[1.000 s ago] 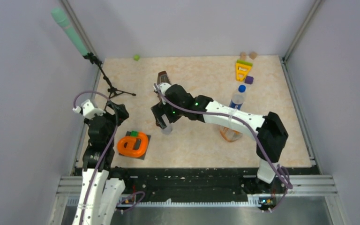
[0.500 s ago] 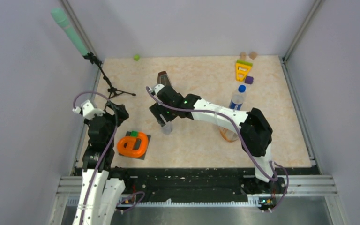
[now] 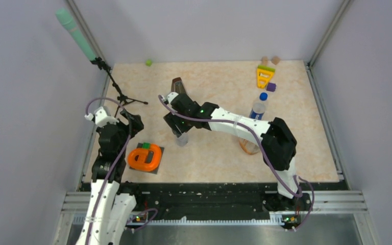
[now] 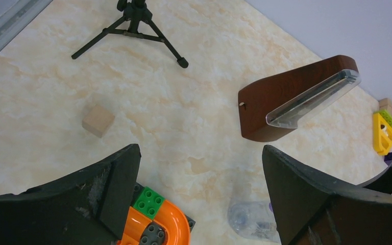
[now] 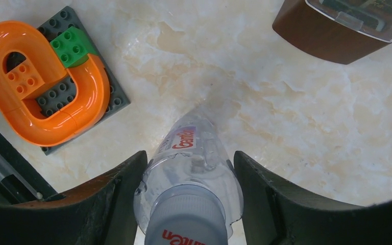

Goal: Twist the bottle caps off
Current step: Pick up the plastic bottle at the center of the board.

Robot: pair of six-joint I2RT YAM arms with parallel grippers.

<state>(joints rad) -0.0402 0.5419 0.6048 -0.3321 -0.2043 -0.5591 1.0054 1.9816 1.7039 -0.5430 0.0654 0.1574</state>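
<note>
Fingers (image 5: 117, 204) of the right arm straddle the slim bottle (image 5: 194, 153) at its shoulder, white cap (image 5: 186, 227) between them, touching or nearly; firm grip cannot be told. Left fingers (image 4: 97, 194) gape empty. Step, seemingly: seizing the bottle on the tabletop (image 5: 311, 127); next, steadying before twisting.

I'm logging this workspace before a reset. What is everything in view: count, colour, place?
slim bottle: 1, clear, white cap, centre
labelled bottle: 1, clear, blue cap, right
squat bottle: 1, orange-tinted, under right arm
metronome: 1, brown, centre far
brick loop: 1, orange, on grey plate, near left
microphone stand: 1, black, green microphone, far left
ball: 1, green, far edge
cube: 1, tan, left
triangle toy: 1, yellow, far right
block: 1, purple, by triangle toy
cubes: 2, tan, far right
left gripper: 1, black, open, empty
right gripper: 1, black, straddling slim bottle, grip unclear
</note>
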